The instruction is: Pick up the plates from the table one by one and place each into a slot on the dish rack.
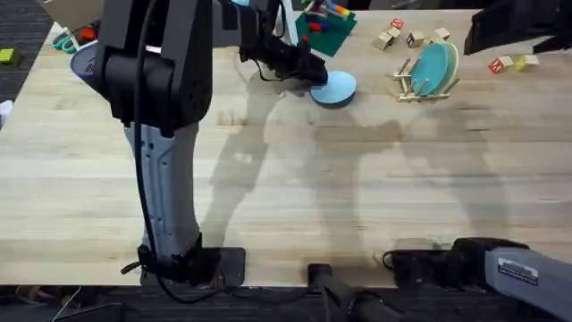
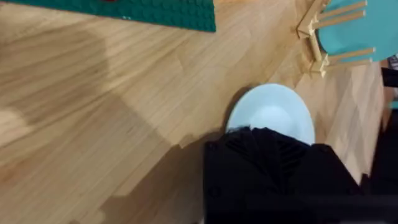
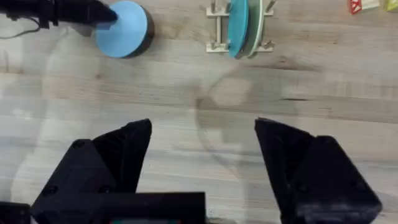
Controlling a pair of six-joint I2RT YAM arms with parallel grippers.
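I see my left pincer [image 1: 315, 75] at top centre of the overhead view, pinching the edge of the pale plate [image 1: 335, 89], which lies on the surface [image 1: 295, 188]. The teal plate [image 1: 431, 68] stands upright in the rack [image 1: 409, 85] at upper right, with a cream plate just behind it. My right pincer [image 3: 202, 155] hangs spread wide above bare wood.

Two blue plates: a pale one [image 1: 334, 88] lying flat on the tabletop [image 1: 295, 188], a teal one [image 1: 431, 68] standing in the single rack [image 1: 413, 85]. One cream plate [image 1: 450, 61] stands behind the teal. Six wooden blocks are scattered at about one o'clock. Two arms.
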